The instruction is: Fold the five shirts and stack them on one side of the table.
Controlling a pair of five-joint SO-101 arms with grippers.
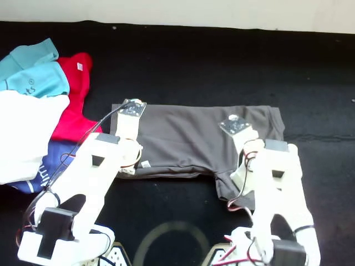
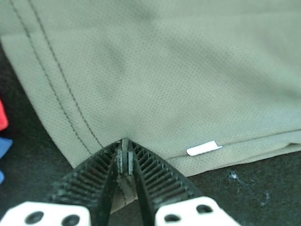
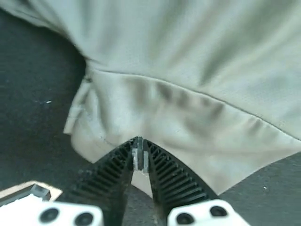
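Note:
A grey shirt (image 1: 188,138) lies partly folded on the black table, near the middle. My left gripper (image 2: 124,157) is shut on the grey shirt's (image 2: 155,80) near edge, close to a stitched hem and a small white tag (image 2: 203,149). My right gripper (image 3: 139,157) is shut on the grey shirt's (image 3: 188,84) cloth by a seam near a sleeve. From above, the left arm (image 1: 125,130) sits over the shirt's left end and the right arm (image 1: 244,144) over its right part. Several other shirts (image 1: 39,111) lie heaped at the table's left.
The heap holds a teal shirt (image 1: 33,72), a red one (image 1: 77,100), a white one (image 1: 25,133) and a blue one (image 1: 52,166). Bare black tabletop (image 1: 222,66) stretches behind and to the right of the grey shirt. A pale wall edge (image 1: 222,14) runs along the back.

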